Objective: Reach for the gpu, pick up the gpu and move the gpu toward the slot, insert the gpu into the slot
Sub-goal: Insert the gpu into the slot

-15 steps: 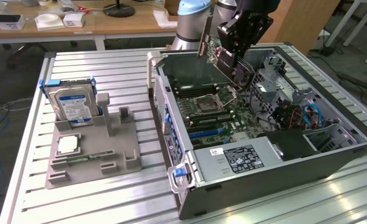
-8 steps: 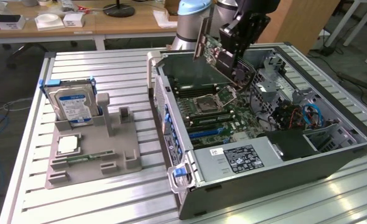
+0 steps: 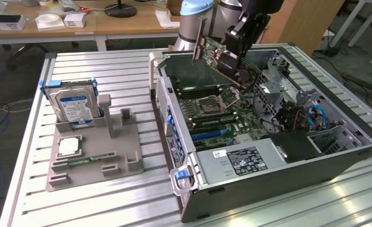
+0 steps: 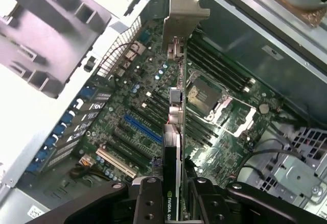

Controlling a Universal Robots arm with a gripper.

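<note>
While the jaws grip the gpu [image 3: 214,49] | thin dark card, silver end bracket [image 4: 181,15]

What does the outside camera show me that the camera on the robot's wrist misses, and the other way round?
The exterior view adds the hard drive standing in the grey fixture on the slatted table, and the power supply in the case.

The wrist view adds a look straight along the gpu, edge-on, with its lettering, up to its silver bracket.

Both share the gripper clamped on the gpu, held above the motherboard and not yet in a slot. They also share the CPU socket and the blue slot.
</note>
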